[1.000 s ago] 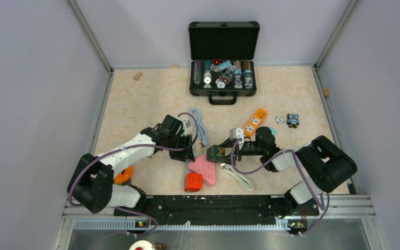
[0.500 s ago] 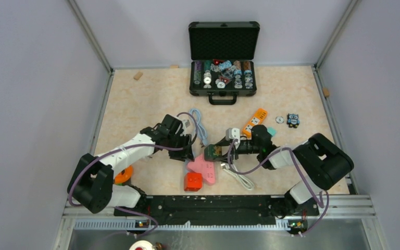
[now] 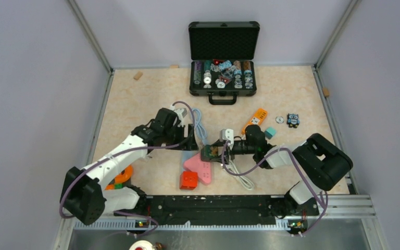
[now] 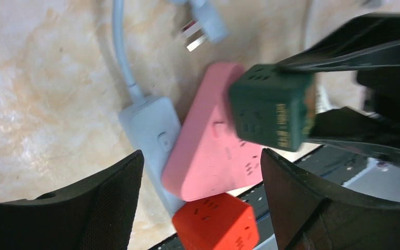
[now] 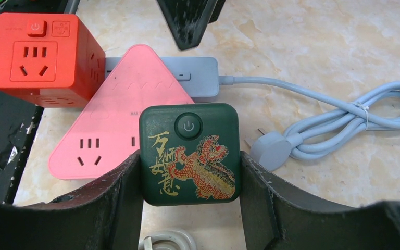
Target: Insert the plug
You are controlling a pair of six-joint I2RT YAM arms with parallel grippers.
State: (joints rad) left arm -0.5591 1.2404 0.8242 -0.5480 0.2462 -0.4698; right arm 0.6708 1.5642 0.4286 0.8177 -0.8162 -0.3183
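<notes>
The right gripper point(image 3: 214, 151) clasps a green socket cube point(image 3: 208, 153) at the tip of the pink socket point(image 3: 197, 170); the left gripper point(image 3: 190, 142) hovers close by. A red cube point(image 3: 188, 180) sits against the pink socket.

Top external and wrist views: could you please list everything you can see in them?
green socket cube: one, dark green, clamped between the right arm's fingers
pink power strip: one, pink, triangular, table centre
red socket cube: one, red-orange, beside the pink strip
grey power strip: one, pale grey, with cable and plug, against the pink strip
orange power strip: one, orange, right of centre
white cable: one, white, near the right arm
case: one, black, open, far edge, small parts inside
wooden blocks: three, tan, along the table edges
left fingers: two, black, open, empty
right fingers: two, black, shut on the green cube
</notes>
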